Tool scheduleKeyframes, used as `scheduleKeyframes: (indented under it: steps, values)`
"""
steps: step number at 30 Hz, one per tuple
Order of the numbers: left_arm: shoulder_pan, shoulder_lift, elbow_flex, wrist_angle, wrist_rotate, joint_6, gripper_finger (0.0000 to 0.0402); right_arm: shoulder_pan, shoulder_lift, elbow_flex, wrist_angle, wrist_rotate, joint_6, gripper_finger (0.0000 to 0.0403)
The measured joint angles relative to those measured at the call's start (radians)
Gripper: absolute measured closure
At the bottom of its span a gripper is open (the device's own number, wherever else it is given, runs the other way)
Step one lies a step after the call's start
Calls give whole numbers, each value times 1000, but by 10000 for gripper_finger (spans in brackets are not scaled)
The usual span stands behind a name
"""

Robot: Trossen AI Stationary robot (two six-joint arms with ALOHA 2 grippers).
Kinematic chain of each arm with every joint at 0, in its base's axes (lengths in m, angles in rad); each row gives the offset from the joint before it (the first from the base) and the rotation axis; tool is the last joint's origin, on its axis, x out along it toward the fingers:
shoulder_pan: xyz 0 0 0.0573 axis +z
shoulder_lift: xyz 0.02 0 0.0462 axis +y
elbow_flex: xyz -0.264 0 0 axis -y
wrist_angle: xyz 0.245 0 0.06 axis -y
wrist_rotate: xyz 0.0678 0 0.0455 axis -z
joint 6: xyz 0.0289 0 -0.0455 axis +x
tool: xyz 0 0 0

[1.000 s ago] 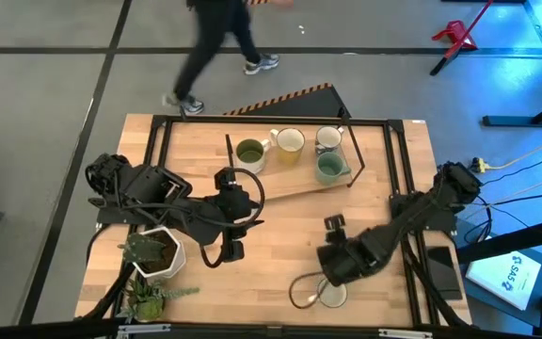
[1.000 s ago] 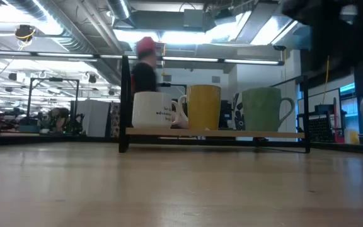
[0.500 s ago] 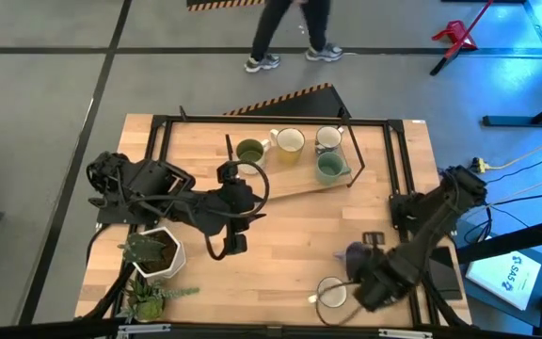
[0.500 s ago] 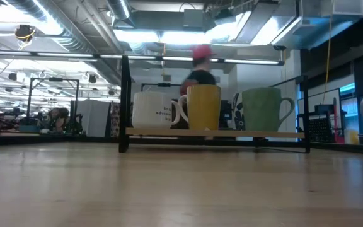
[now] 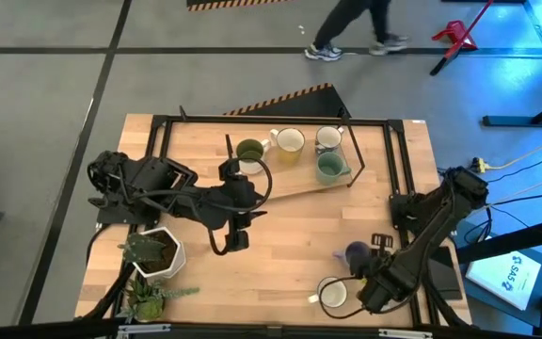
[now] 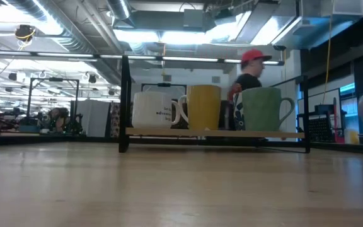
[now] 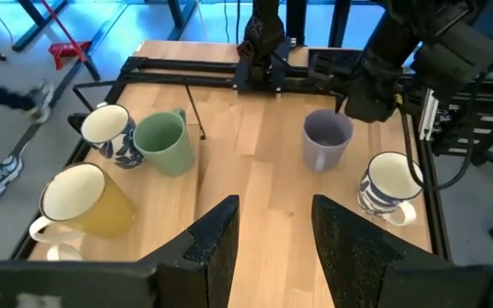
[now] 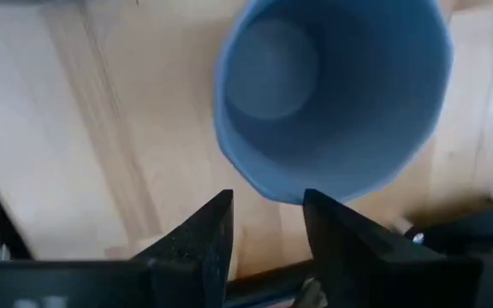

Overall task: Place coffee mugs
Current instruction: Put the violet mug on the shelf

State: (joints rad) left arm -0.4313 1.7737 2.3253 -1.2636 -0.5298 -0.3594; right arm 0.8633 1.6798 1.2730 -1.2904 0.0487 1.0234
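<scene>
Right gripper (image 5: pixel 376 247) sat at the lower right of the high view, just beside the lavender mug (image 5: pixel 357 254); its fingers (image 8: pixel 199 244) were parted with a gap between them and closed on nothing, the mug's open mouth lying directly ahead of them in the right wrist view. Left gripper (image 5: pixel 235 240) hung over bare wood at centre left, fingers likewise apart and empty.

Lavender mug: upright, plain, pale violet-blue, hollow interior visible. Immediately below and left of it stood a white mug with blue pattern (image 5: pixel 333 297), cream inside, near the lower table edge.

Four more mugs stood on the wooden rack (image 5: pixel 294 185) in the upper centre: a white mug (image 5: pixel 249 152) with dark lettering, a yellow mug (image 5: pixel 289 142), a second white patterned mug (image 5: pixel 327 138) and a teal-green mug (image 5: pixel 330 168). In the low view, the white mug with dark lettering (image 6: pixel 156 110) stood left of the yellow one.

A white hexagonal plant pot (image 5: pixel 158 252) occupied the lower left. A person (image 5: pixel 356 24) crossed the floor at the top.
</scene>
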Motion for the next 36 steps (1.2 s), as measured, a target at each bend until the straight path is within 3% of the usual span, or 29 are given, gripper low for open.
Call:
scheduleKeyframes:
  steps: [9,15,20,27,36]
  values:
    - [0,-1,0,-5,1,30,260,-154,0,-9,41,150,-220,260]
    - [9,-1,0,-12,1,57,260,-304,1,-9,188,275,-418,260]
    - [34,-1,0,-12,34,67,260,-391,-2,-9,268,288,-522,260]
    - [68,62,0,-28,88,59,260,-348,-82,64,157,274,-496,260]
    - [69,273,-1,45,172,108,260,-150,-189,117,-51,306,-208,260]
